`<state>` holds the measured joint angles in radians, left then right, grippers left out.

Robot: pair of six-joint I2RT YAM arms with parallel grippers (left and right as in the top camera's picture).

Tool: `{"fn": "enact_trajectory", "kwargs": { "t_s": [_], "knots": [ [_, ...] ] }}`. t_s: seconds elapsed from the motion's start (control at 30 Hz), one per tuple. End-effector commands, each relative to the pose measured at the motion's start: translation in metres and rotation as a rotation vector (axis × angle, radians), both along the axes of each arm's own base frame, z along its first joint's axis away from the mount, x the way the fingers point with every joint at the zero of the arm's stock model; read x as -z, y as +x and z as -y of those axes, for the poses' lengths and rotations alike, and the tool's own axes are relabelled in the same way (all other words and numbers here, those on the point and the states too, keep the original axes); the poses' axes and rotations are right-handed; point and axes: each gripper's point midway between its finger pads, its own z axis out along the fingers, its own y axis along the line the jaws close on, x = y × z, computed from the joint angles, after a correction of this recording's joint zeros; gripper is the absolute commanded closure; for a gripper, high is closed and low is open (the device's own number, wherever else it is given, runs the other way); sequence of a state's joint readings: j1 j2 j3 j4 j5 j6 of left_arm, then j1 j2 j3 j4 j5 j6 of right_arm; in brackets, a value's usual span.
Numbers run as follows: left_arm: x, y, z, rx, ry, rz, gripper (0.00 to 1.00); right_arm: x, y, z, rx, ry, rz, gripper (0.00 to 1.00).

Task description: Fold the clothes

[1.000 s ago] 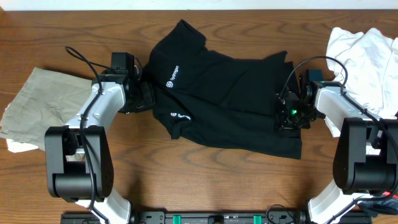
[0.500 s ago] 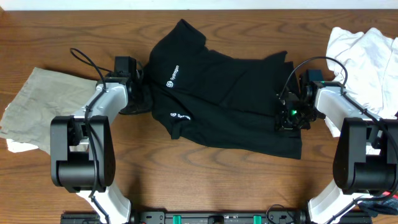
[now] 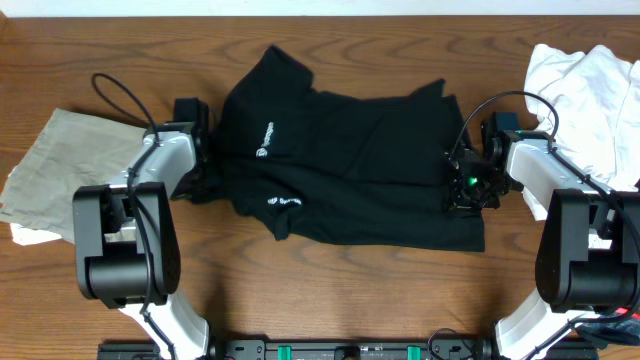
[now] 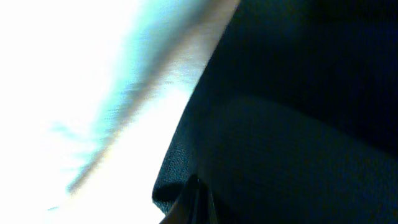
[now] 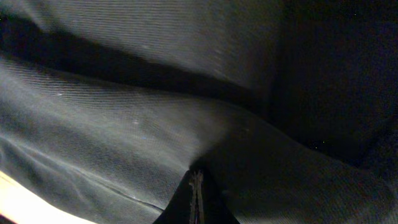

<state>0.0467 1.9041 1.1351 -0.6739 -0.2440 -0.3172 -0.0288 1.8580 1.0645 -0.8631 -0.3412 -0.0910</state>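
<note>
Okay, left pincer (image 3: 203,160) sits at the left edge of the black shirt (image 3: 350,170), tips together and clamped on the hem; the left wrist view shows the closed tips (image 4: 196,198) biting dark cloth right at its border. Right pincer (image 3: 463,186) is at the shirt's right side, also closed on fabric, with creases running out from the tips (image 5: 196,190) in the right wrist view. Both arms hold opposite ends, so this looks like the spread-and-flatten step, with no fold made yet.

The shirt lies centre frame on the tabletop (image 3: 330,295), rumpled, with layers overlapping. Two white logo prints (image 3: 262,140) show; can't tell if it's one shirt doubled over or two stacked.

Risks:
- The left grip is very near the hem, so a hard pull could slip it off.
- Either pincer may have caught more than one layer, which would drag the bunch instead of opening it.
- Uneven pulling would twist the cloth and skew the fold.

A khaki garment (image 3: 65,165) lies at the left of the frame, just beside the left arm, and an outward sweep could push it. A white garment (image 3: 585,80) is piled at upper right beside the right arm, with the same risk. A loose cable (image 3: 110,90) loops above the left arm and might snag.
</note>
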Motion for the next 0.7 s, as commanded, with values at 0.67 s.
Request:
{"fn": "enact_trajectory", "kwargs": {
  "t_s": [0.67],
  "knots": [
    [0.021, -0.045, -0.060, -0.252, -0.026, -0.093, 0.86, 0.005, 0.008, 0.080, 0.330, -0.201, -0.014, 0.99]
  ]
}}
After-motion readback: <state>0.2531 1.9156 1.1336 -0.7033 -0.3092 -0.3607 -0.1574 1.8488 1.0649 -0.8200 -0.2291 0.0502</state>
